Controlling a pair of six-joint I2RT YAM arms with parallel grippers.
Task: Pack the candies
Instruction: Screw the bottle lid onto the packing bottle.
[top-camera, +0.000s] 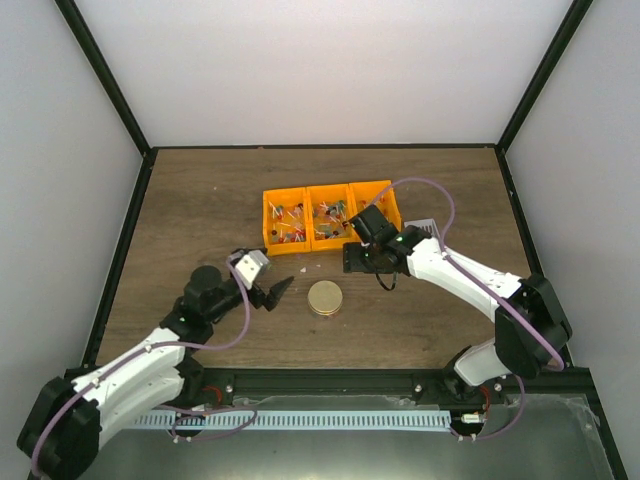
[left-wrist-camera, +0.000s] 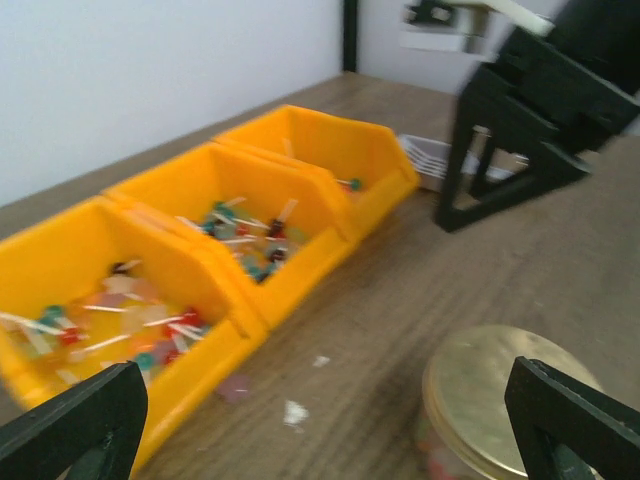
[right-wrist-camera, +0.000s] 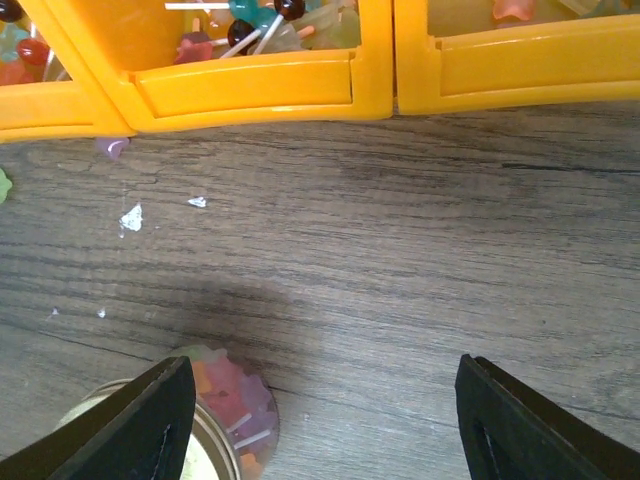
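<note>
Since it's all on a brown wood-grain counter (top-camera: 200, 200) boxed in by white walls (top-camera: 330, 70), counting's easy: three orange bins (top-camera: 330, 213) holding the candies (top-camera: 290, 222), at 12 o'clock from one gold-lidded jar (top-camera: 324, 298). The left end effector (top-camera: 277, 291) and right end effector (top-camera: 350, 258) are both spread apart, empty.

Left arm (top-camera: 150, 360): runs from its near-left base forward and toward centre, wrist low. Left gripper (top-camera: 277, 292) points toward the middle, tipped slightly downward. Jaws wide apart, nothing between them; in the left wrist view the two black fingertips (left-wrist-camera: 70, 430) sit at the lower corners.

Right arm (top-camera: 470, 280): elbow folded out to the right, forearm angled back toward centre. Right gripper (top-camera: 350, 262) points steeply down, jaws spread wide, empty.

The two grippers are near each other, not touching.
</note>
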